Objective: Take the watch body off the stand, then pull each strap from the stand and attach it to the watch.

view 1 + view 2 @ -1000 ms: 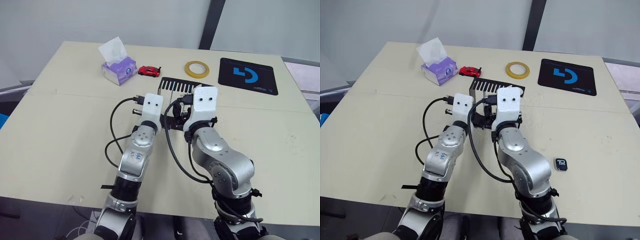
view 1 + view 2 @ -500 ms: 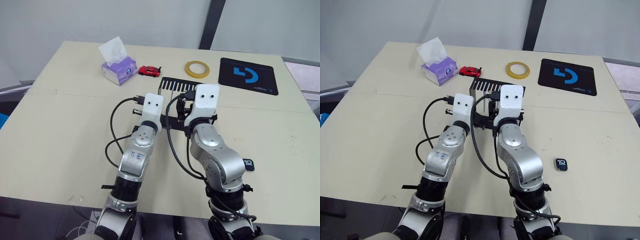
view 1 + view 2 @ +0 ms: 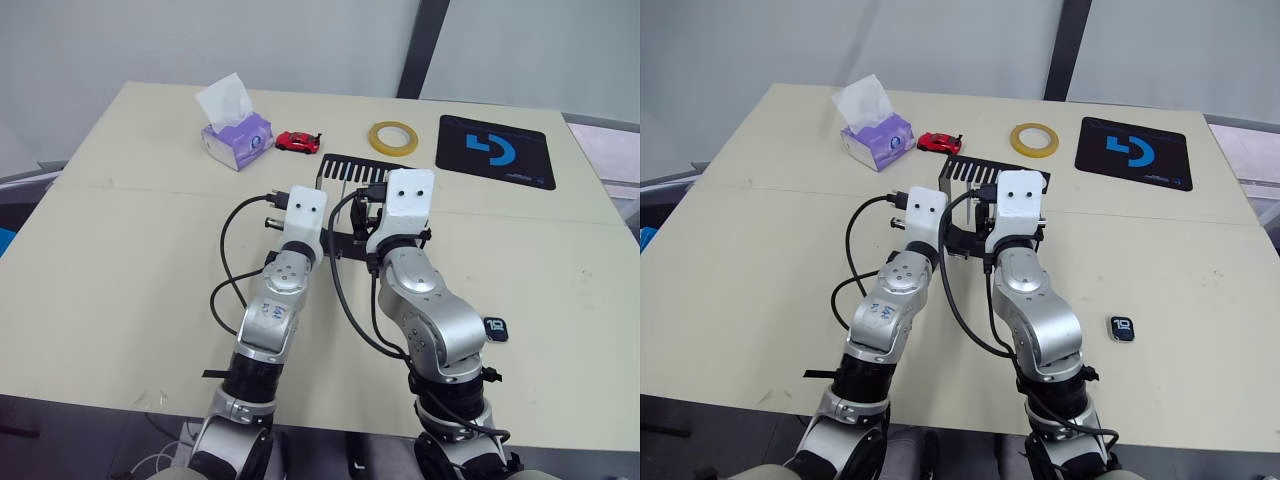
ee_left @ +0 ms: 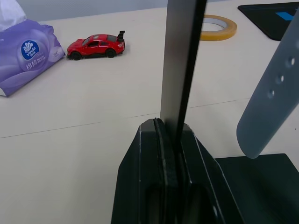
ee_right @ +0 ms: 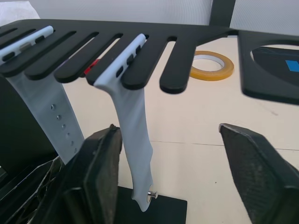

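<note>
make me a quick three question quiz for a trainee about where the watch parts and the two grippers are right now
1. True or false: the watch body is mounted on the stand.
2. What is the left gripper clamped on? A) a strap B) the stand's upright C) the tape roll
3. How many straps hang from the stand's comb top?

Key:
1. False; it lies on the table beside the right arm.
2. B
3. Two; the open right gripper has one between its fingers.

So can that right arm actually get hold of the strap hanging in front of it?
Probably yes. The right gripper is open, and the nearer strap hangs free from the stand just inside one finger, with nothing between them.
</note>
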Available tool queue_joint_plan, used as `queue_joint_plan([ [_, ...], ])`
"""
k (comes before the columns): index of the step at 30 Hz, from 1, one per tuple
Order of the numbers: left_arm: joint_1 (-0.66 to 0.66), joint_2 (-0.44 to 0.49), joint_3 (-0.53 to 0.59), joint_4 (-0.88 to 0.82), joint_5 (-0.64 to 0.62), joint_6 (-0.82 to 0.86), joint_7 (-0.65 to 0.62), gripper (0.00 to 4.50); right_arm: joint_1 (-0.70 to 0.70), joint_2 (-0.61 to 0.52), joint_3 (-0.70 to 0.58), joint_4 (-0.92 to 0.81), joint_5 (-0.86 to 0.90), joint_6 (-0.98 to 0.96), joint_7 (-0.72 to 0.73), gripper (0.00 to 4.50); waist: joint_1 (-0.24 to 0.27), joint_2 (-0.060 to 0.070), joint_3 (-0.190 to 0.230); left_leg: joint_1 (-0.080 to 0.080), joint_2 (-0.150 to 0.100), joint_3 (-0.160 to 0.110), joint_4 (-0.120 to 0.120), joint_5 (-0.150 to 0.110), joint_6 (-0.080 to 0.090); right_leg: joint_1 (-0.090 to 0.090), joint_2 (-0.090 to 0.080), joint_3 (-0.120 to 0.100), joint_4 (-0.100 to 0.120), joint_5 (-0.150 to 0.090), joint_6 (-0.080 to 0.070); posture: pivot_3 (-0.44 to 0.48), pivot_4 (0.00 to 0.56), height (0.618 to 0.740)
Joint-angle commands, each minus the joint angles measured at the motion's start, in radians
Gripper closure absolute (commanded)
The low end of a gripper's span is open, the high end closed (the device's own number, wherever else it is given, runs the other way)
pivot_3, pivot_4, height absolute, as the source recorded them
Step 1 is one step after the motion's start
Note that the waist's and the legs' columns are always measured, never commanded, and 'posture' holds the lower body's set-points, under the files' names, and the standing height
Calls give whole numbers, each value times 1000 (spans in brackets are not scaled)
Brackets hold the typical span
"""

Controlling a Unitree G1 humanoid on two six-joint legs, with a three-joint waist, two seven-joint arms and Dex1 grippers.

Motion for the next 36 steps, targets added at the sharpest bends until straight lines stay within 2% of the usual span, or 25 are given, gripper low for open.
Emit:
queue_joint_plan([
  [1, -34, -31, -8, -4, 3, -31, 5, 4500, -8, 61, 0, -26, -9, -22, 6, 2714, -1, 0, 0, 0, 0, 0, 0, 0, 0, 0, 0, 0, 0, 0, 0, 0, 150, 738],
  [4, -35, -31, -7, 0, 2, -36, 4, 4500, -4, 69, 0, -24, -11, -25, 2, 4173, -8, 0, 0, 0, 0, 0, 0, 0, 0, 0, 0, 0, 0, 0, 0, 0, 150, 738],
  [5, -37, -31, -7, 3, 2, -38, 3, 4500, -4, 69, 1, -23, -12, -26, 2, 4424, -10, 0, 0, 0, 0, 0, -1, 0, 0, 0, 0, 0, 0, 0, 0, 0, 150, 738],
  [12, -41, -31, 4, 27, -3, -53, 3, 4500, 14, 50, 33, -54, -22, -23, 14, 4424, -11, 0, 0, -1, 0, 0, -1, 0, 0, -1, 0, 0, 0, 0, 0, 0, 150, 738],
  [24, -33, -46, 1, 43, -9, -65, 10, 4500, 99, 12, 144, -205, -73, 31, 67, 4424, -11, 0, 0, -3, 0, 0, -1, 0, -1, -3, 0, 0, 0, 0, 0, 0, 150, 738],
  [31, -43, -39, 5, 57, -19, -59, -2, 4500, 144, -14, 155, -283, -91, 73, 114, 4424, -10, 0, 0, -4, -1, 0, -1, 1, -1, -5, 0, 1, 1, 0, 0, 0, 150, 738],
  [36, -21, -14, 10, 13, -50, -16, -64, 4500, 174, -69, 139, -354, -78, 102, 189, 4424, -10, 0, 0, -4, -1, 0, -1, 1, -1, -5, -1, 0, 2, 0, 0, 0, 150, 738],
])
